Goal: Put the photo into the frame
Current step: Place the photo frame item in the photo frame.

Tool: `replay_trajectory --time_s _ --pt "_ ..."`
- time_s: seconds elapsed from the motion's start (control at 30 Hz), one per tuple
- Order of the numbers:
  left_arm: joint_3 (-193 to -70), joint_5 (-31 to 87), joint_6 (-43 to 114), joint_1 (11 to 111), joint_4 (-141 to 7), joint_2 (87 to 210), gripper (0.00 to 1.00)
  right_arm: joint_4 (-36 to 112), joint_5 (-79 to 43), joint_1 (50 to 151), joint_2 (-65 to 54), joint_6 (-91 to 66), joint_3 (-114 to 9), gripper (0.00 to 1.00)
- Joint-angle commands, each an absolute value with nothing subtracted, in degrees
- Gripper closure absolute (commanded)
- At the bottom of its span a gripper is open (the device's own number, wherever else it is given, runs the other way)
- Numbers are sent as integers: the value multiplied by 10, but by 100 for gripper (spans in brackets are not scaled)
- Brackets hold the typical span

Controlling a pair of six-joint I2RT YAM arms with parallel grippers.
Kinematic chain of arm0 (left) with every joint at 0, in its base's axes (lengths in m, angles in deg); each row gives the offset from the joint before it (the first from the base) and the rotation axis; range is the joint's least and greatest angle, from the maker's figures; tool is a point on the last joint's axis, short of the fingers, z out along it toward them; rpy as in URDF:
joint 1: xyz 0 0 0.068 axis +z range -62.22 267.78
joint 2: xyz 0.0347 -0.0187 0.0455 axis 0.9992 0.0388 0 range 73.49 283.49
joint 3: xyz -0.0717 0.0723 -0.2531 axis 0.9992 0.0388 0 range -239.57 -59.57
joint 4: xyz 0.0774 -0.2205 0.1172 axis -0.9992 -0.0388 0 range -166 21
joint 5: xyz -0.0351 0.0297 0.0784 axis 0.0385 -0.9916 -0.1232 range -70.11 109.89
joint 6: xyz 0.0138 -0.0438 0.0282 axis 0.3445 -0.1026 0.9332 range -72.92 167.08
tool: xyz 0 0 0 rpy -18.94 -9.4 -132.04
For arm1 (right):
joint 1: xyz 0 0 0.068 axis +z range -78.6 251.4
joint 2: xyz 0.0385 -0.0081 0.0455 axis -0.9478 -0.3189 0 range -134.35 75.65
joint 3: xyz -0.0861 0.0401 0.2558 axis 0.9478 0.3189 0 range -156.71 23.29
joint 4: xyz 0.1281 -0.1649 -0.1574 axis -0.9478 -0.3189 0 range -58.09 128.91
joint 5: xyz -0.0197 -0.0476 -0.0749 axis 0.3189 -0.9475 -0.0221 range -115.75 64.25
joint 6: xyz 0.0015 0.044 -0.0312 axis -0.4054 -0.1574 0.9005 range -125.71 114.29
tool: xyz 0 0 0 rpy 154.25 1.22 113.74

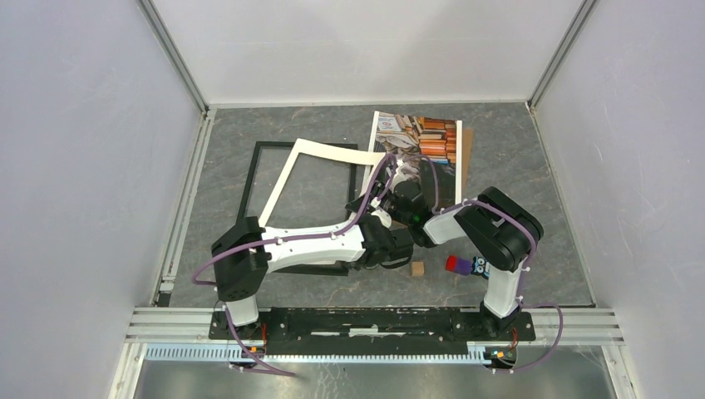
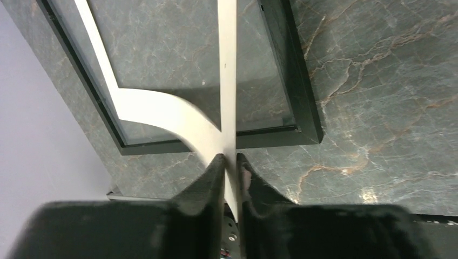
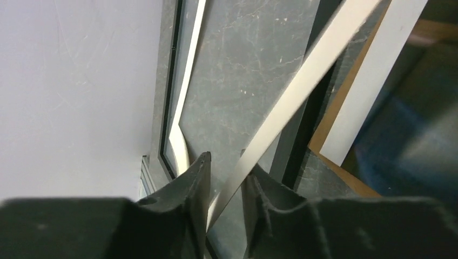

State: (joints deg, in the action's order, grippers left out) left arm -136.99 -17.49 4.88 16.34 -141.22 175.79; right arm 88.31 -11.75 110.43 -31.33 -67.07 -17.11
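The black frame (image 1: pixel 253 170) lies flat at the left centre of the table; it also shows in the left wrist view (image 2: pixel 303 81) and the right wrist view (image 3: pixel 305 129). The white mat (image 1: pixel 283 179) is lifted and tilted above it. My left gripper (image 1: pixel 376 209) is shut on the mat's edge (image 2: pixel 228 65), with the fingertips (image 2: pixel 219 162) pinching it. My right gripper (image 1: pixel 401 193) is open, with a mat strip (image 3: pixel 302 86) passing slantwise between its fingers (image 3: pixel 201 167). The photo (image 1: pixel 424 141) of books lies at the back right, and its white border (image 3: pixel 372 81) shows.
The brown backing board (image 1: pixel 467 150) lies under the photo, and its edge shows in the right wrist view (image 3: pixel 334 121). A small wooden block (image 1: pixel 417 268) and a red and purple toy (image 1: pixel 464 265) sit near the right arm's base. Walls enclose the table.
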Motion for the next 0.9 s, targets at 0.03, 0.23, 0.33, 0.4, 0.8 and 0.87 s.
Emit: replay_trajectory --time_s 0.03,0.23,0.33,0.4,0.8,0.87 --pt "-1405 -158 75 160 -1406 1717 52 926 -124 1103 -313 -700 -162 78" --pt "-1473 -121 124 160 -1407 1642 16 875 -59 1103 -308 -645 -186 100" --pt "-1521 -128 155 163 -1408 1606 9 847 -41 1101 -299 -620 -197 100" --pt "-1557 -137 175 169 -1407 1591 7 832 -23 1098 -297 -609 -208 100" --pt "-1654 -162 323 228 -1293 1574 6 807 -17 1093 -337 -622 -261 100" --pt "-1649 -173 342 230 -1270 1573 6 801 -16 1095 -348 -623 -273 100"
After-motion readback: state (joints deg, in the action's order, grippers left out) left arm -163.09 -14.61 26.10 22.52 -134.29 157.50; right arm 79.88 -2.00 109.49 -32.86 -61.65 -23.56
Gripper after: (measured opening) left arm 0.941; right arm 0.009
